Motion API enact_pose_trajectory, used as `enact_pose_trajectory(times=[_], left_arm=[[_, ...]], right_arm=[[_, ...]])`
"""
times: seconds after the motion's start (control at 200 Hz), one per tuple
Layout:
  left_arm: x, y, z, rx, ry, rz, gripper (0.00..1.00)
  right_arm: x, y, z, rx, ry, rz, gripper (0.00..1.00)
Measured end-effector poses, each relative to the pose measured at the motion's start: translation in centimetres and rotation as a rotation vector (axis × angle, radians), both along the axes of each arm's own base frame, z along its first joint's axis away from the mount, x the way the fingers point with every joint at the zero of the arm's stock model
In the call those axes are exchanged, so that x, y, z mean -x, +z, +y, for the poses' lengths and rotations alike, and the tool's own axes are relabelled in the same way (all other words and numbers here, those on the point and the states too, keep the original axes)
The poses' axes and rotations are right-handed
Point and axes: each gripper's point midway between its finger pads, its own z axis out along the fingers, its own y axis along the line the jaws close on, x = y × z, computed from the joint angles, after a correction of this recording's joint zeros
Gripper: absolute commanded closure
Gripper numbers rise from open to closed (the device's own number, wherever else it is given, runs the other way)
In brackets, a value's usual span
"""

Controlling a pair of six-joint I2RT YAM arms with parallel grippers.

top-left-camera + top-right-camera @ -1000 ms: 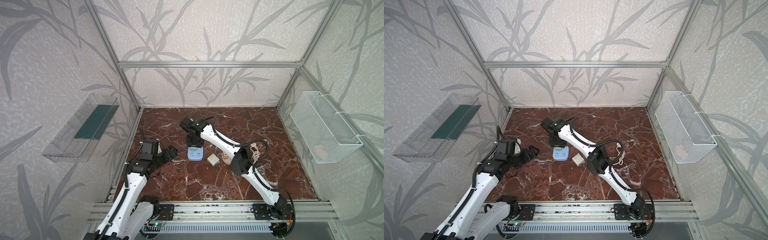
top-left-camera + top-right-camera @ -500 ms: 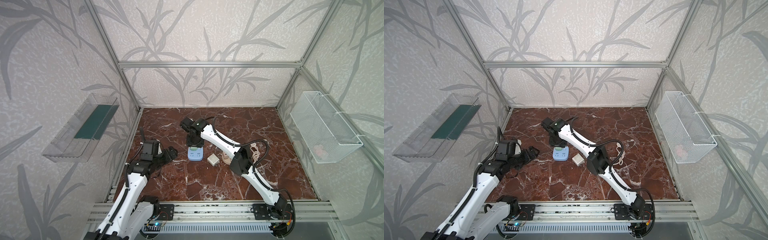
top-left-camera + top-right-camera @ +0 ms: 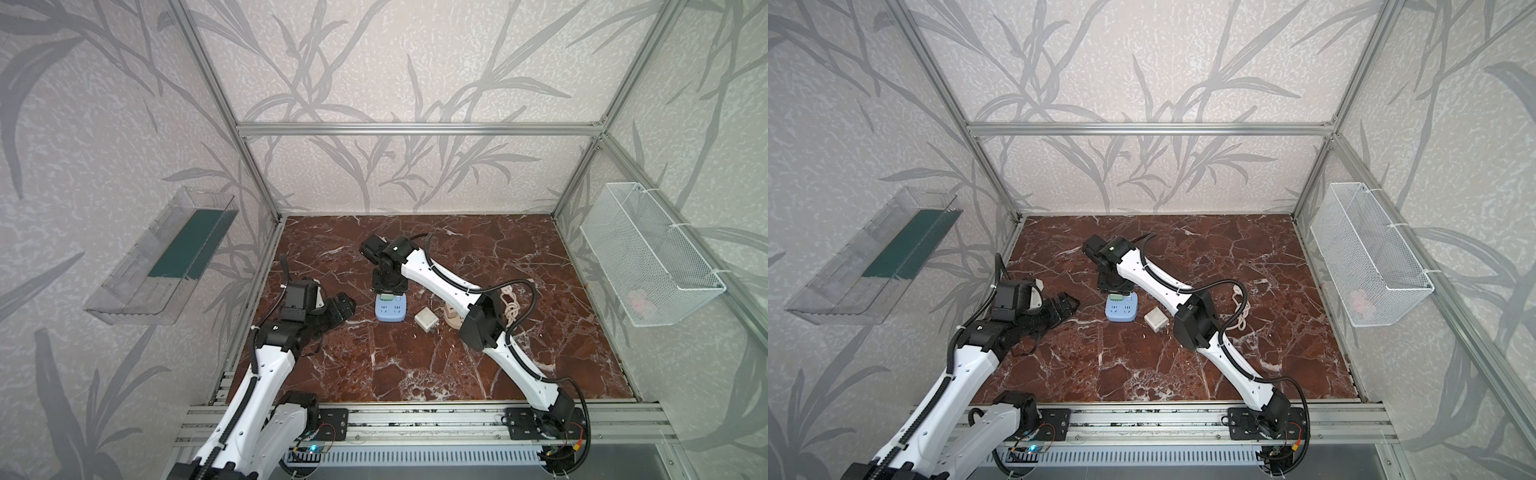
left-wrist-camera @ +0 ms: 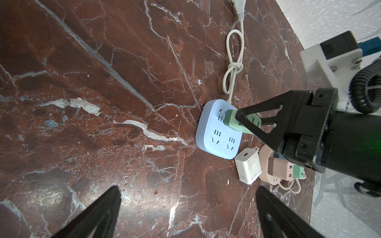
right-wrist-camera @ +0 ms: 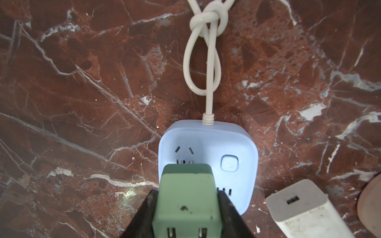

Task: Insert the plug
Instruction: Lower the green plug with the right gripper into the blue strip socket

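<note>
The right tool (image 3: 389, 289) reaches down over the blue power strip (image 3: 390, 311) in both top views, clamped on a green plug (image 3: 387, 296) at the strip's far edge. The left tool (image 3: 343, 306) hangs to the left of the strip, apart from it, with its jaws spread wide. A white charger (image 3: 426, 320) lies on the marble worktop (image 3: 415, 365) just right of the strip. On the other top view the same layout shows: right tool (image 3: 1115, 289), green plug (image 3: 1118, 297), strip (image 3: 1120, 311), left tool (image 3: 1065, 306).

In the left wrist view the left tool (image 4: 187, 188) stands open over bare worktop. Beyond it the right tool (image 4: 240, 122) pinches the green plug (image 4: 229, 120), which leans slightly and meets the face of the strip (image 4: 214, 142). The white charger (image 4: 247, 165) lies against a pink socket (image 4: 265, 156), and a knotted white cord (image 4: 233, 68) runs from the strip.

In the right wrist view black fingers (image 5: 144, 214) press both sides of the green plug (image 5: 186, 197). Its metal prongs (image 5: 184, 161) show at a set of slots on the strip (image 5: 216, 142); the plug body is not flush.
</note>
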Motion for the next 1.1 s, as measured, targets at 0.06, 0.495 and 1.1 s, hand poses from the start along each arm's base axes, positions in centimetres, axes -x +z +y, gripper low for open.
enact_pose_trajectory(times=[0.06, 0.495, 1.1], left_arm=[[-0.01, -0.01, -0.02, 0.001, -0.001, 0.001, 0.01], [-0.28, -0.01, -0.11, 0.010, 0.001, -0.001, 0.01], [-0.15, -0.30, -0.11, 0.011, 0.001, 0.007, 0.01]], right_arm=[[0.02, -0.02, 0.02, -0.001, 0.001, 0.001, 1.00], [0.05, -0.03, 0.18, -0.006, 0.010, 0.003, 1.00], [0.31, -0.69, 0.84, 0.004, 0.048, -0.004, 1.00]])
